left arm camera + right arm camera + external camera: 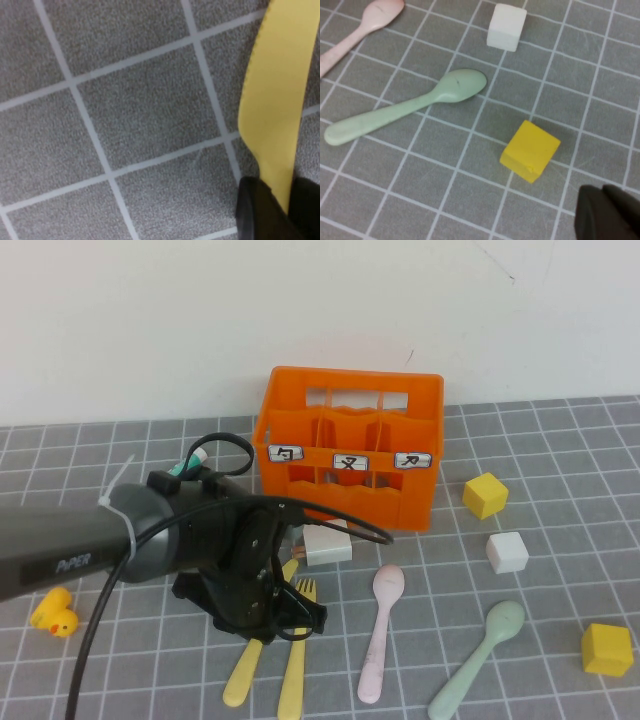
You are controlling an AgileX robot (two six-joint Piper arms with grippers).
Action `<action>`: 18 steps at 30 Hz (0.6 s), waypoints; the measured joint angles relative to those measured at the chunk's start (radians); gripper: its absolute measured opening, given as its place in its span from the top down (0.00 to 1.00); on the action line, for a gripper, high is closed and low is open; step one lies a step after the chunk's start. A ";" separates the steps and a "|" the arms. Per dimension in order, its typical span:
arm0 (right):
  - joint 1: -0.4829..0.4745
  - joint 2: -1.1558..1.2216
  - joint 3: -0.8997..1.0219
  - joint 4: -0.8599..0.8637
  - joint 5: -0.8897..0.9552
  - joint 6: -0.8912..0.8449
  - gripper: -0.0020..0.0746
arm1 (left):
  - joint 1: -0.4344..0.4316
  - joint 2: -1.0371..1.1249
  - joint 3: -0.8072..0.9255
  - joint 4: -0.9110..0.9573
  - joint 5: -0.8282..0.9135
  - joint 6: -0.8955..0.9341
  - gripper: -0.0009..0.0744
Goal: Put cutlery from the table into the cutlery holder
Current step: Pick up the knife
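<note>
The left hand (pixel 262 615) sat low on the table (pixel 560 440), its fingers (pixel 260 212) pinched on the yellow knife (pixel 275 95) — the yellow fork (pixel 296 660) lay just beside. The right hand (pixel 610 215) hung closed near a yellow cube (pixel 530 150). The cutlery holder (pixel 350 445) stood behind.

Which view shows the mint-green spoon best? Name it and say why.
The right wrist view: the mint-green spoon lies whole and large there, bowl and handle unobstructed, with the shut right end effector at the picture's edge. The high view shows it smaller, handle tip at the frame edge. The left wrist view shows only the yellow knife in the left end effector.
</note>
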 joint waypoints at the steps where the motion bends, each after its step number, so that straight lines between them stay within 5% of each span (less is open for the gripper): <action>1: 0.000 0.000 0.000 0.000 0.000 0.000 0.98 | 0.000 0.000 0.000 0.002 0.000 0.000 0.86; 18: 0.000 0.000 0.000 0.004 0.000 0.000 0.98 | -0.006 -0.008 0.000 0.037 0.005 0.012 0.86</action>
